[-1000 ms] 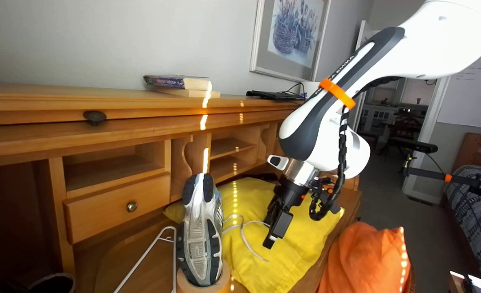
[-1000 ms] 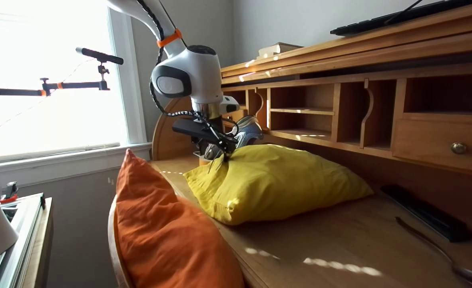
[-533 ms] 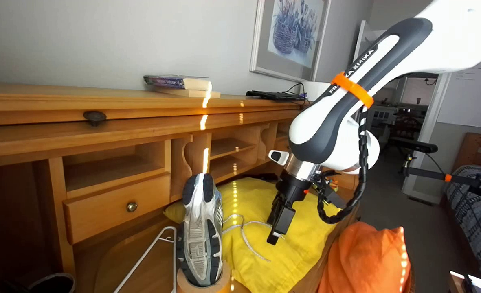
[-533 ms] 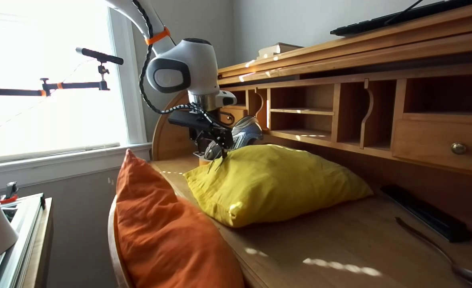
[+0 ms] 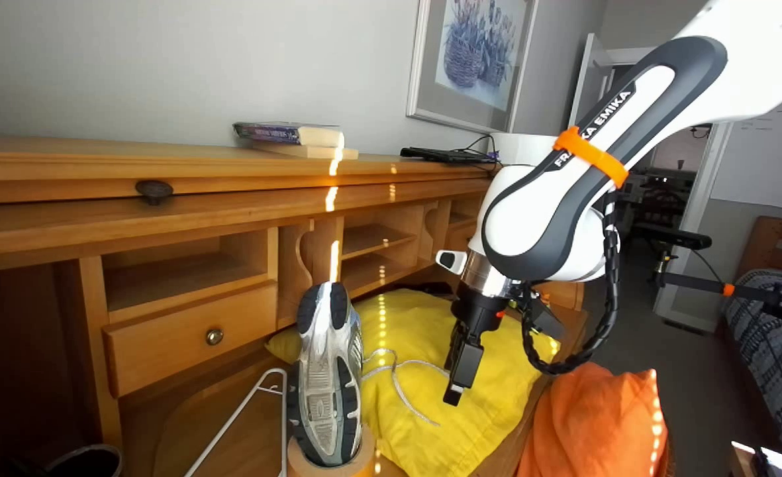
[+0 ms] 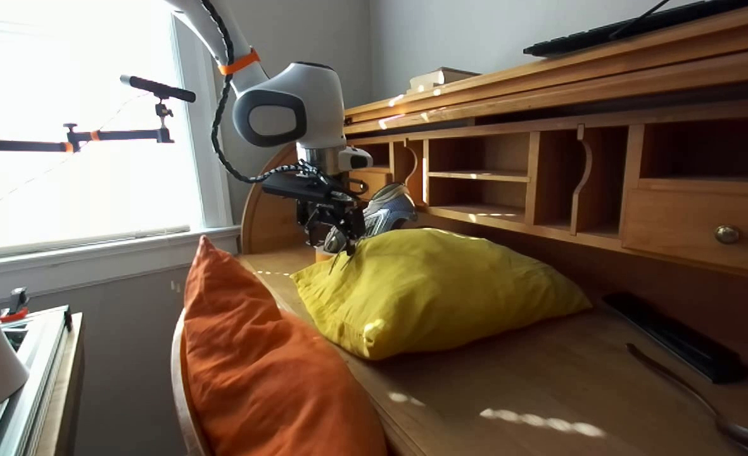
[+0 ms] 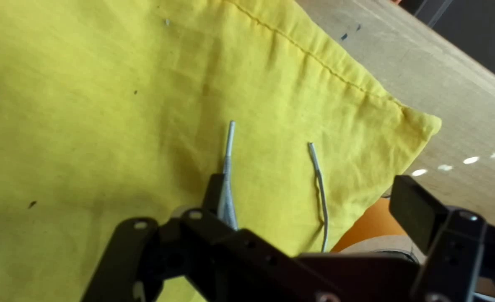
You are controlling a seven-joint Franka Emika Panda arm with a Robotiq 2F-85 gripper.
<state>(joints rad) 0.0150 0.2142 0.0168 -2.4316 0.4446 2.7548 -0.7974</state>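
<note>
In an exterior view, my gripper (image 5: 451,383) is hanging over the yellow pillow (image 5: 417,328) and laces (image 5: 394,366). The shoe (image 5: 324,384) is standing on end; I'm guessing the tape roll (image 5: 365,457) around its bottom is keeping it from tipping. In an exterior view, the pillow is resting near the front edge of the surface (image 6: 513,380), maybe propping the laces up. In the wrist view, my jaws are standing wide apart, holding nothing. One lace end (image 7: 322,197) is lying between them; another lace end (image 7: 227,176) is sitting beside one jaw, maybe touching.
</note>
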